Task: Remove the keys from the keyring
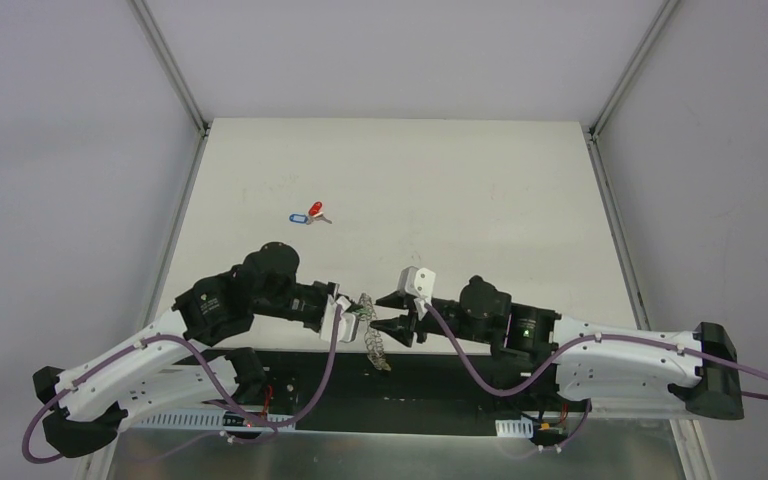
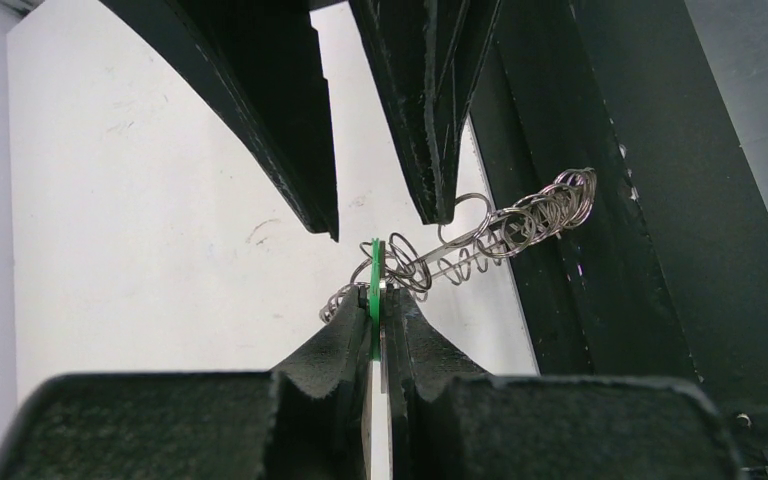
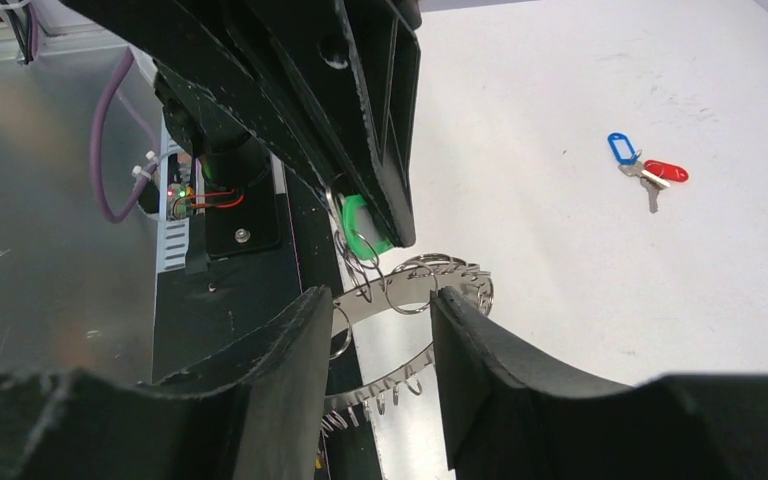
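Left gripper (image 2: pixel 375 300) is clenched on the head of the green key (image 2: pixel 374 262). The keyring (image 3: pixel 410 290) — judged light, stiff and slippery — hangs just beyond its fingertips, between the parted jaws of the right gripper (image 3: pixel 378 300). Grasp the flat band, not the loops.

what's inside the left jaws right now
A green key head, clamped edge-on between the shut left jaws, with wire loops of the keyring bunched just beyond the tips. Its metal blade cannot be made out; the jaws cover the rest.
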